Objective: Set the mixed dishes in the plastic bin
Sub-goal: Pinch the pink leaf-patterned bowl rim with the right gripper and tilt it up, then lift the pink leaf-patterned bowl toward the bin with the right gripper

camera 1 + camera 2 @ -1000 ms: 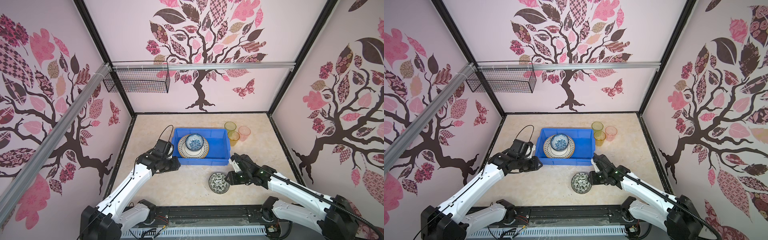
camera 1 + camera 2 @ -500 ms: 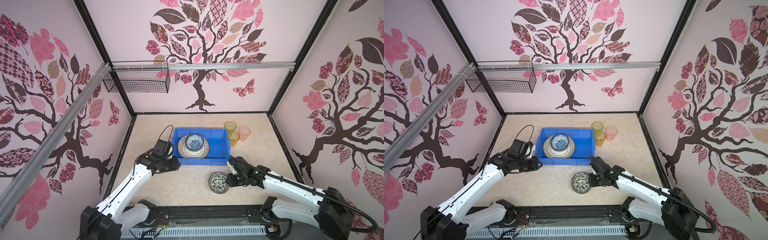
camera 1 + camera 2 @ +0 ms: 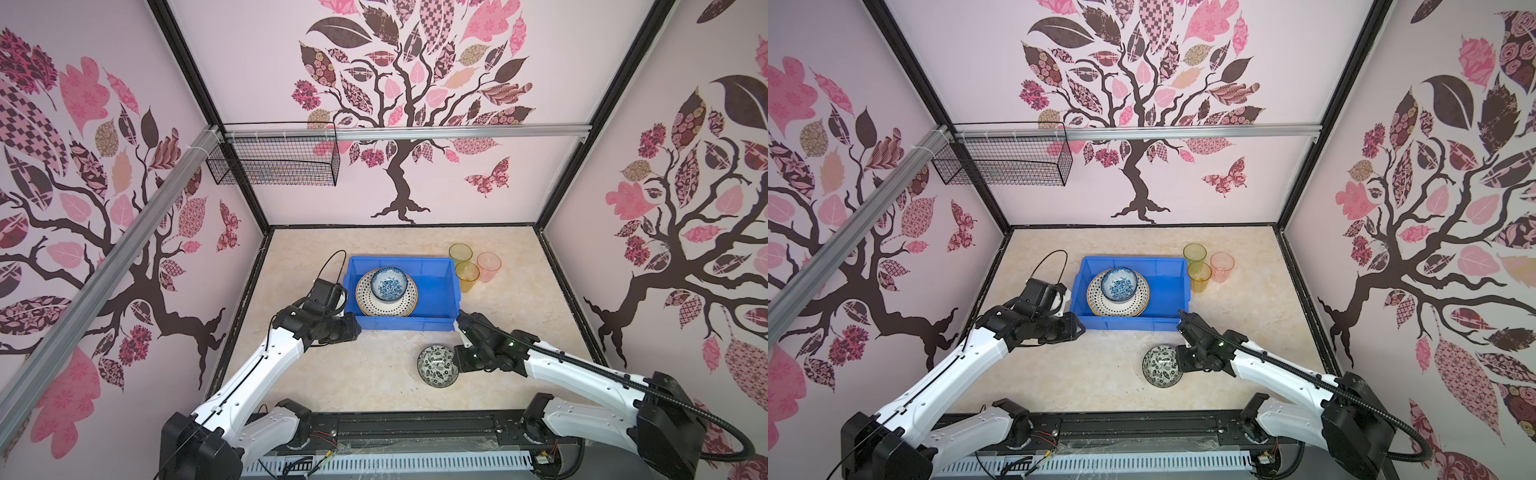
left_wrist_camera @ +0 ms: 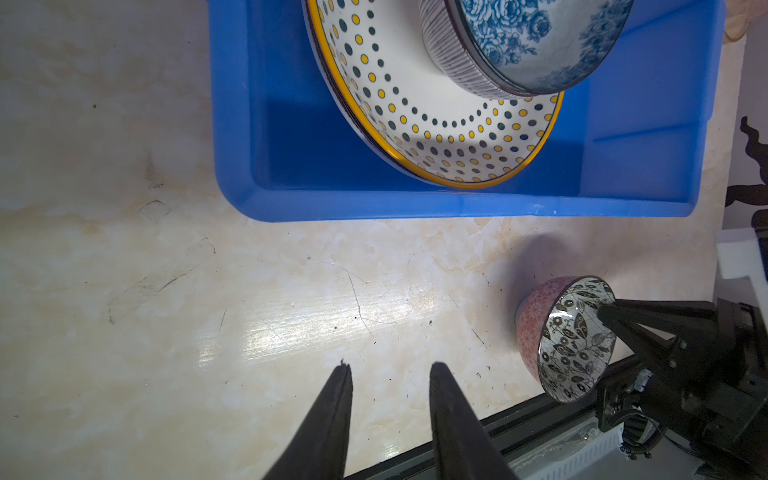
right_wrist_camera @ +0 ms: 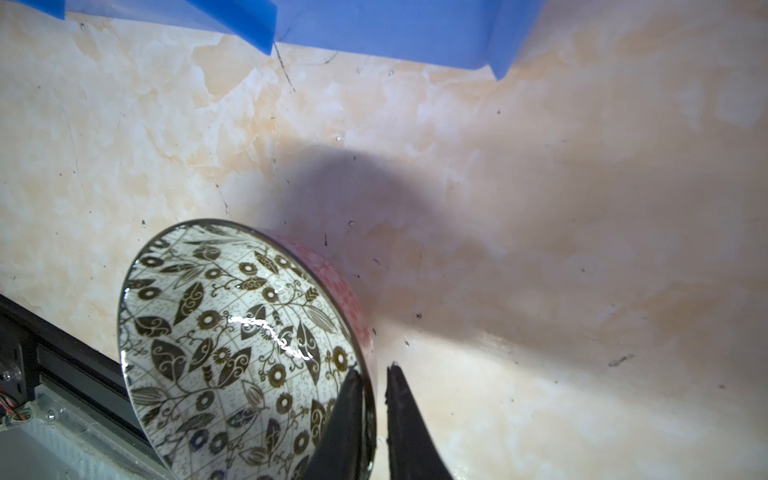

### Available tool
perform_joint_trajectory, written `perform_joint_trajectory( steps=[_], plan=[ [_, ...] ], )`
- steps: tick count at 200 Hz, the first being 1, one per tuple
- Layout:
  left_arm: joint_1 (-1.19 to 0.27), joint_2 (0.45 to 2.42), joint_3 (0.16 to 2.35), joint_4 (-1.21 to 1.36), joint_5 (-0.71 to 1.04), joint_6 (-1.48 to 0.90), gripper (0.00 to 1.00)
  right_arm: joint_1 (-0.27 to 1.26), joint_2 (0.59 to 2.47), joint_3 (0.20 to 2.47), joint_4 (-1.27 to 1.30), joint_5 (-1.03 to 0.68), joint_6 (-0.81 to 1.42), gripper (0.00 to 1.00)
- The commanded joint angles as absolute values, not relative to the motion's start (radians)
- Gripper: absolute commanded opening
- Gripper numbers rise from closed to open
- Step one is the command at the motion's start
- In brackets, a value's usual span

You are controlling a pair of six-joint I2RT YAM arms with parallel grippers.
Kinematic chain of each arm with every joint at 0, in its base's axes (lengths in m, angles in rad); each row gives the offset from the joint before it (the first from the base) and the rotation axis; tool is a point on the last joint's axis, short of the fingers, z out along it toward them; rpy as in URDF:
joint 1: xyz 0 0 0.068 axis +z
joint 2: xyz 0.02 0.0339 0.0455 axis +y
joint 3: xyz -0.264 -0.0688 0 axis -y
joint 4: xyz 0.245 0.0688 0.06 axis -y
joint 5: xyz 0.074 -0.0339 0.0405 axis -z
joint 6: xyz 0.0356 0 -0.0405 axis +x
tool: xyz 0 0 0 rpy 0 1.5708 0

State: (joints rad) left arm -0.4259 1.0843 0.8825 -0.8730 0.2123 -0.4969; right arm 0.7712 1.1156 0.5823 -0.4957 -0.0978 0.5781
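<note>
The black-white leafy bowl (image 3: 437,365) (image 5: 232,332) stands on the table in front of the blue plastic bin (image 3: 436,286). My right gripper (image 3: 456,360) (image 5: 372,372) is shut on its right rim, one finger inside and one outside. In the bin lies a dotted plate (image 3: 386,309) on other plates, with a blue floral bowl (image 3: 388,284) nested in a striped one. My left gripper (image 4: 390,370) stands open and empty over the table by the bin's front left corner. Three cups (image 3: 467,272) stand right of the bin.
A black wire basket (image 3: 274,166) hangs on the back rail at the left. A black frame (image 3: 415,415) runs along the table's front edge, close to the leafy bowl. Walls close in the table on three sides.
My right gripper moved left to the leafy bowl's rim and its jaws came together on it. The bowl and the left arm stayed where they were.
</note>
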Motion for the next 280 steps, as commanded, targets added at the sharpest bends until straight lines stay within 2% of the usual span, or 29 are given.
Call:
perform_joint_trajectory(
  steps=[1,58,280],
  plan=[
    [-0.428,1.069,0.890,-0.861,0.215,-0.488,0.35,0.778,1.130,0.617,-0.508,-0.078,0.585,0.12],
    [-0.428,1.056,0.887,-0.866,0.210,-0.488,0.35,0.782,1.116,0.639,-0.527,-0.071,0.584,0.00],
    [-0.428,0.991,0.863,-0.872,0.183,-0.503,0.35,0.796,1.046,0.829,-0.516,-0.119,0.566,0.00]
  ],
)
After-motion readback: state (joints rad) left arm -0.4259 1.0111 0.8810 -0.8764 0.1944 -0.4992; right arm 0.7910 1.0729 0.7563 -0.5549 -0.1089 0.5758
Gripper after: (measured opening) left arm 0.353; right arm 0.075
